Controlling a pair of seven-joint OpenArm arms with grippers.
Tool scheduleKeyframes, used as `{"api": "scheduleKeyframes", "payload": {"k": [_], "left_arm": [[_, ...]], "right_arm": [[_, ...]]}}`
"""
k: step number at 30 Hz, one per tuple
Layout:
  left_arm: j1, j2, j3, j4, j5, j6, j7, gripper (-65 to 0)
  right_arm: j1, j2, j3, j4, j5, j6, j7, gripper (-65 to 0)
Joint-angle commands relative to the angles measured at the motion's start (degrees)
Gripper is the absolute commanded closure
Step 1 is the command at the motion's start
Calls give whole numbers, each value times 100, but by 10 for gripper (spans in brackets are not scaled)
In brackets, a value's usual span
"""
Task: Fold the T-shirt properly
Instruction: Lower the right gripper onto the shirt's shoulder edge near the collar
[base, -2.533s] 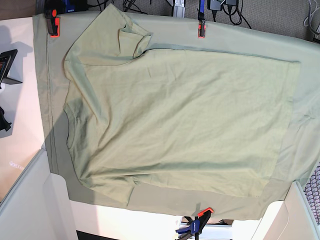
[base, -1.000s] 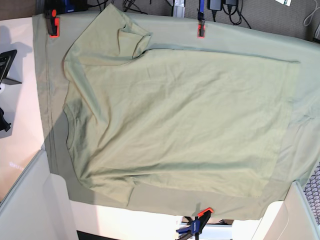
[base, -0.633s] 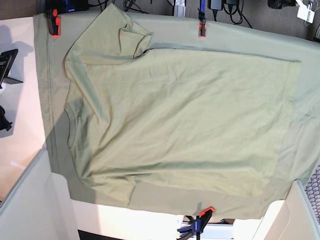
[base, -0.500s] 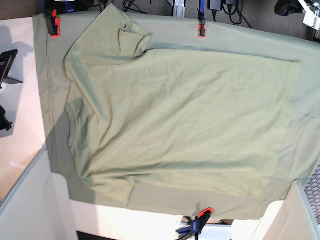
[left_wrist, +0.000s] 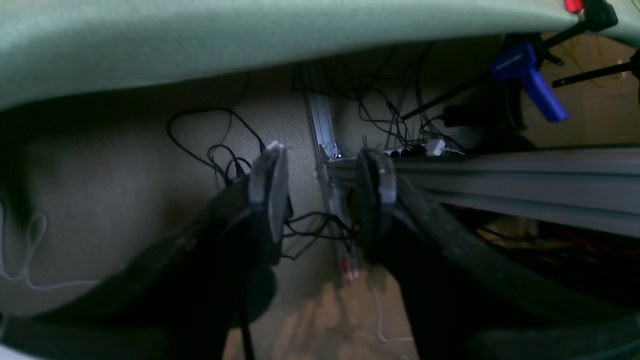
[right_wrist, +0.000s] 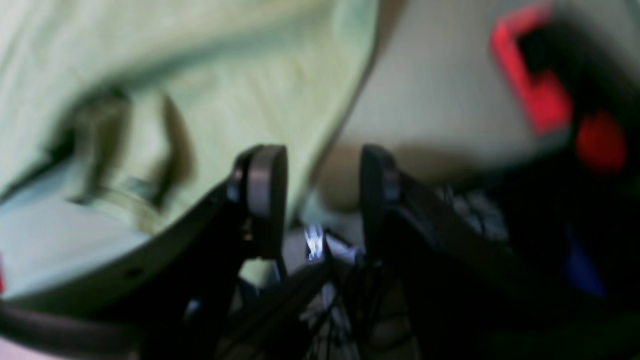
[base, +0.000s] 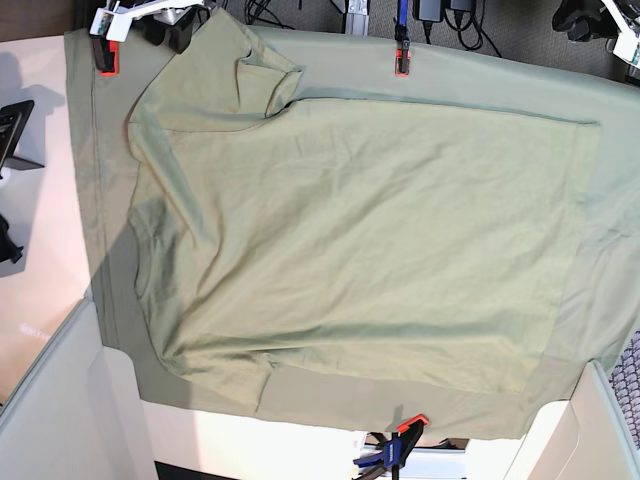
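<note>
**Base view: two arms arriving at the far corners of a flat shirt**

Base view is showing the T-shirt (base: 350, 240) lying flat and unfolded on the tablecloth (base: 600, 110), neckline toward the left of the frame, hem toward the right, one sleeve reaching to the upper left and the other to the lower left. No fold is made yet, so the step in hand looks like the approach for a first grasp.

At the upper left, the right gripper (base: 165, 20) is entering over the far edge, near the upper sleeve and just beside an orange clamp (base: 106, 50). In the right wrist view, which is blurred, the right gripper (right_wrist: 322, 190) is showing spread jaws holding nothing, with pale cloth at the left of the frame and the red clamp (right_wrist: 532, 95) at the upper right.

At the upper right of the base view, the left gripper (base: 605, 20) is only partly showing beyond the cloth edge. In the left wrist view the left gripper (left_wrist: 322, 200) is also spread and empty, looking at cables below the tablecloth's overhang, with a blue clamp handle (left_wrist: 530, 80) at the upper right.

To do this well, each arm should probably be coming down on the shirt alone, the right one at the sleeve and shoulder, the left one at the hem corner, pinching only the paler shirt layers and not the tablecloth beneath. Steering clear of the clamps seems wise.
</note>
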Motion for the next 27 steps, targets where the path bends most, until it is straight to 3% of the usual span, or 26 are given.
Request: {"api": "scheduleKeyframes", "payload": {"k": [1, 13, 20, 27], "left_arm": [[48, -72, -85, 83, -186, -91, 105, -261], [-205, -203, -1075, 87, -608, -91, 334, -261], [-234, -531, -1104, 87, -601, -91, 367, -261], [-232, -549, -1104, 87, -605, -91, 468, -261]], "right_arm": [[17, 4, 31, -13, 39, 33, 111, -245], [378, -20, -219, -391, 203, 61, -31, -244], [282, -372, -247, -127, 179, 66, -404, -244], [-195, -396, -243, 380, -2, 59, -415, -244]]}}
